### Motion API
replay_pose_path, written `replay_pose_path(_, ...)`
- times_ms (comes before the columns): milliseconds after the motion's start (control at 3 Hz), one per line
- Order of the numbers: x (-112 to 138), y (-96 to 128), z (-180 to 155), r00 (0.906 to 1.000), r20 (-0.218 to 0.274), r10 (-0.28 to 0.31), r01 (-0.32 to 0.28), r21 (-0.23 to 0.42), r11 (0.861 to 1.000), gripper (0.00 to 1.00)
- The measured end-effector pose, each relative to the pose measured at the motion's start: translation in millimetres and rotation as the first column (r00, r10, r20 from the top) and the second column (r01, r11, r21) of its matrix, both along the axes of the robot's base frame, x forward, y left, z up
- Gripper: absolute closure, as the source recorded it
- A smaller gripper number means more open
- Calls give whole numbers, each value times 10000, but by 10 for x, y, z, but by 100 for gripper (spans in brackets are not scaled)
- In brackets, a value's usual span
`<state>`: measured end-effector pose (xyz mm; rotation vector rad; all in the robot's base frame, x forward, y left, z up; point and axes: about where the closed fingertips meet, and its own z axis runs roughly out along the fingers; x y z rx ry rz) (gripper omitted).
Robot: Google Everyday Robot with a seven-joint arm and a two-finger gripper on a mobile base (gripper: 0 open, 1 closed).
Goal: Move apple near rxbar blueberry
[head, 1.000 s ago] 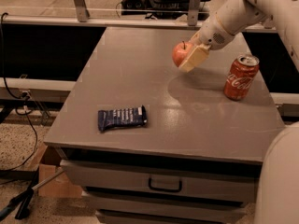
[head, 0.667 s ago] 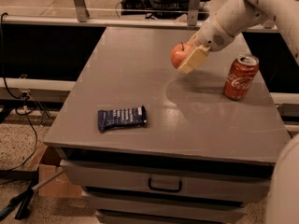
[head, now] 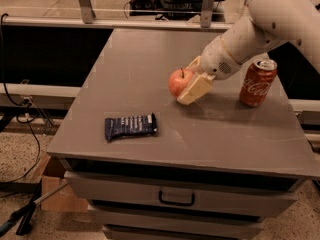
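Arm (head: 260, 31) angled down from upper right, cut off at the edge, tool (head: 190, 79) clamped on apple (head: 176, 82), far finger partly hidden, rxbar blueberry (head: 130, 127) well apart.

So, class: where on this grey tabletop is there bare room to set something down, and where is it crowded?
Free: the wide strip between the dark navy snack bar and the round red-orange apple; the back-left of the grey tabletop; the front-right corner before the red soda can. Crowded: right of centre, where the end effector grips the apple beside the can.
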<state>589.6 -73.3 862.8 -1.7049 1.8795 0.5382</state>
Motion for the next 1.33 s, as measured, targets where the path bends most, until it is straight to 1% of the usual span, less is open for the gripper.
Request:
replay_pose_path(333, -194, 191, -144, 9992, -281, 277, -273, 146, 9995, 100)
replay_pose_path(667, -366, 294, -189, 9974, -532, 491, -473, 342, 9983, 100)
replay_pose_path(1000, -472, 320, -264, 9950, -889, 454, -426, 324, 9986, 83)
replay_pose_path(1333, -472, 320, -249, 9950, -889, 454, -426, 324, 9986, 60)
